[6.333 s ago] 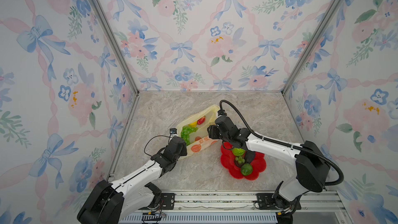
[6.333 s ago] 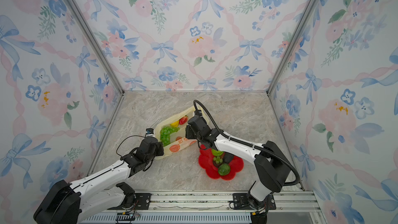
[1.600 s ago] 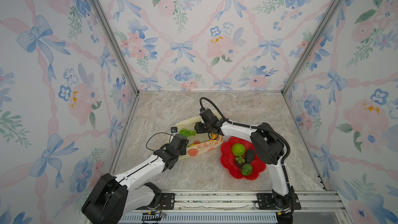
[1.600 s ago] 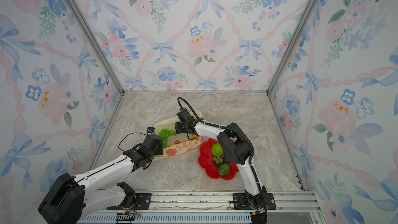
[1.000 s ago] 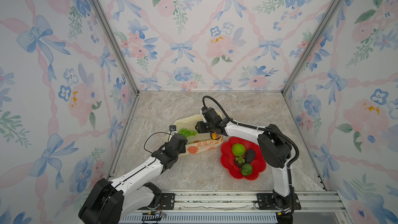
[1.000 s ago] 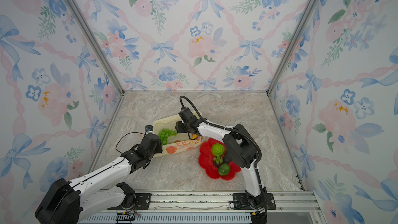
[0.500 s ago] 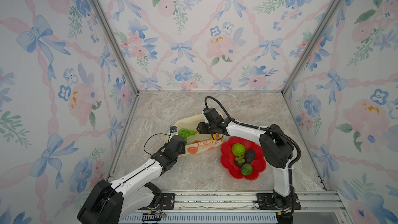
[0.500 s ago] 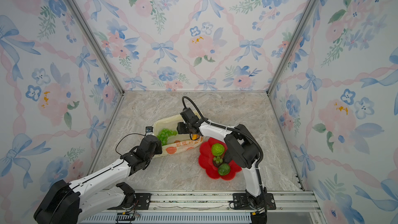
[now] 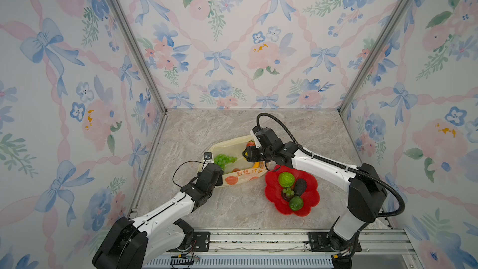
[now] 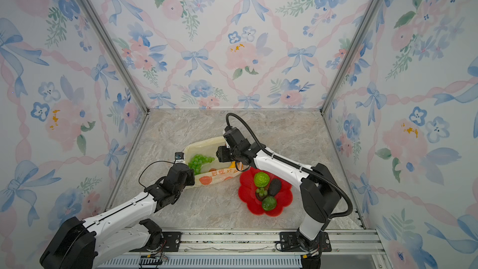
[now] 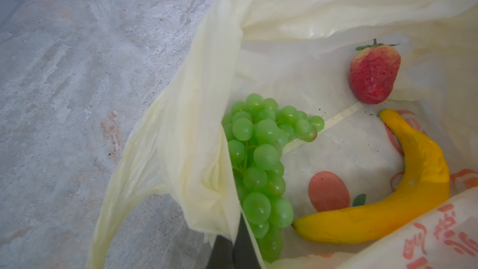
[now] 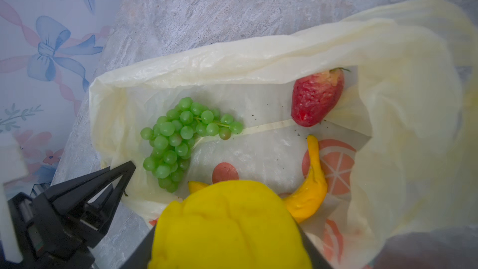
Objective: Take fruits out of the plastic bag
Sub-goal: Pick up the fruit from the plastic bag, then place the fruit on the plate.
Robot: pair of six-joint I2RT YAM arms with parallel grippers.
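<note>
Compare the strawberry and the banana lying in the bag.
The strawberry is red, short and plump with a green leafy cap; the banana is yellow, long and curved. The strawberry lies on plain plastic; the banana lies over a printed orange slice. Both rest loose inside the plastic bag.

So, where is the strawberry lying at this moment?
The strawberry lies inside the plastic bag, on its bottom. Both wrist views show it close to the tip of the banana and apart from the grape bunch.
</note>
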